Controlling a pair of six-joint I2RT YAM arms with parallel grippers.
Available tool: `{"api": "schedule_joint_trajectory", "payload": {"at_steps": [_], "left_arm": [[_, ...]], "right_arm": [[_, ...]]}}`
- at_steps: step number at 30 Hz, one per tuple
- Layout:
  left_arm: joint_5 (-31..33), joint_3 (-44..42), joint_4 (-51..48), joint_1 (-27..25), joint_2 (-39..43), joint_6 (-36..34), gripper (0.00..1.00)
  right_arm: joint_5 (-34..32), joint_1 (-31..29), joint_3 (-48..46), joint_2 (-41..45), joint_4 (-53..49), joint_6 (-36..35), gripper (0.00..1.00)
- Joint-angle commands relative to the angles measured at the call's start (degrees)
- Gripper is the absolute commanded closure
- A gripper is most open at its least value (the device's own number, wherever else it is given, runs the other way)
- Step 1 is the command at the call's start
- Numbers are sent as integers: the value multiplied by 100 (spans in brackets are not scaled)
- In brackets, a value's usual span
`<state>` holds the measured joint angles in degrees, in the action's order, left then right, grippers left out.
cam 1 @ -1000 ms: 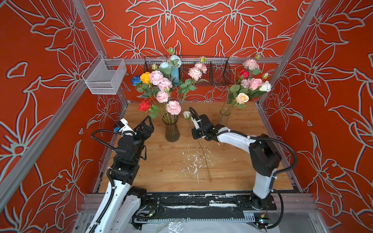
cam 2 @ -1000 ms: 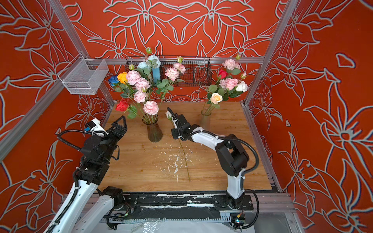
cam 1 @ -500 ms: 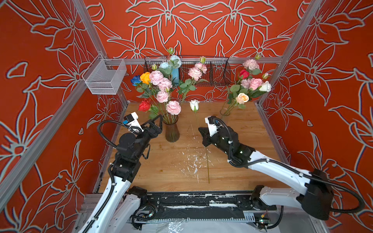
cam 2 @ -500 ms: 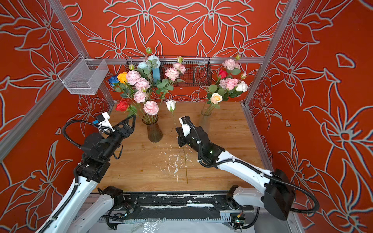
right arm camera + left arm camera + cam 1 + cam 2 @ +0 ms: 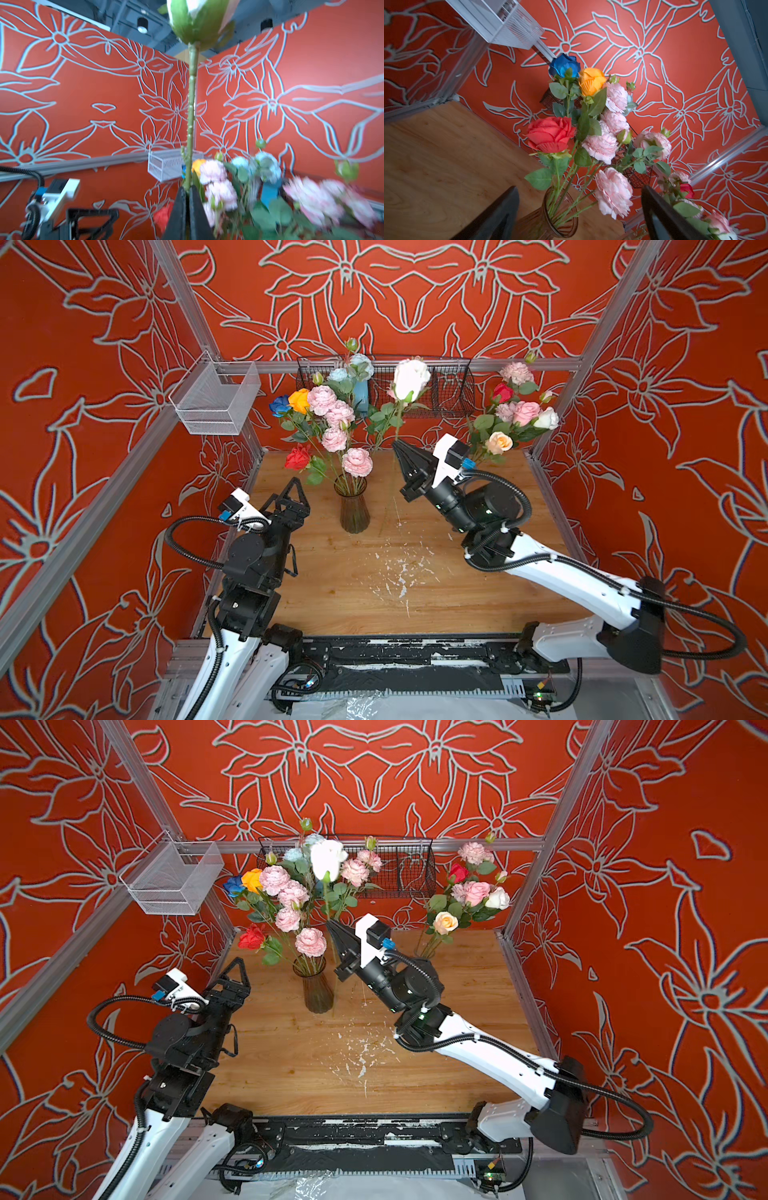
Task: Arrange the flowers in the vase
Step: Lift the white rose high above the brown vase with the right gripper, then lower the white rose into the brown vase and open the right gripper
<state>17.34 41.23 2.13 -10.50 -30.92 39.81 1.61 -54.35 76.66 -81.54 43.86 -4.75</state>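
My right gripper (image 5: 398,445), clenched on the white rose (image 5: 410,379), has raised it upright; vase (image 5: 354,510) near, below its tip; insertion likely next

Left arm folded at near left, left gripper (image 5: 296,488) aimed far, jaws wide apart. Right arm stretched from near right toward centre, right gripper (image 5: 398,446) tilted up, jaws pinched together.
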Motion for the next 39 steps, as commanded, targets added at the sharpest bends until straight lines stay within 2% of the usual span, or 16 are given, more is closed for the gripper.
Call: {"api": "schedule_joint_trajectory", "payload": {"at_steps": [1,10,15,20,29,30,32,34,37,39], "left_arm": [[380,-63,-2,113,77,-35,8],[275,-72,24,249,64,13,8],[213,-74,42,362,91,52,8],[170,-76,42,445,92,101,8],[59,-80,51,470,33,150,8],[50,-80,50,478,31,150,8],[33,-80,59,484,32,150,8],[-5,-80,68,483,7,167,8],[-95,-80,68,493,-50,206,8],[-132,-71,59,499,-74,237,8]], "right_arm": [[369,-80,818,-739,277,-782,100],[321,-77,2831,-2293,-238,-1764,100],[282,7,3478,-2803,-499,-1723,100],[218,103,3512,-3115,-536,-1630,100],[19,178,2550,-3177,-421,-1136,100],[-58,171,2404,-3145,-409,-1079,98],[-254,165,2152,-3073,-317,-969,80],[-449,168,1925,-2977,-452,-889,69],[-590,157,1534,-2802,-405,-812,57],[-700,149,1396,-2683,-478,-814,56]]}}
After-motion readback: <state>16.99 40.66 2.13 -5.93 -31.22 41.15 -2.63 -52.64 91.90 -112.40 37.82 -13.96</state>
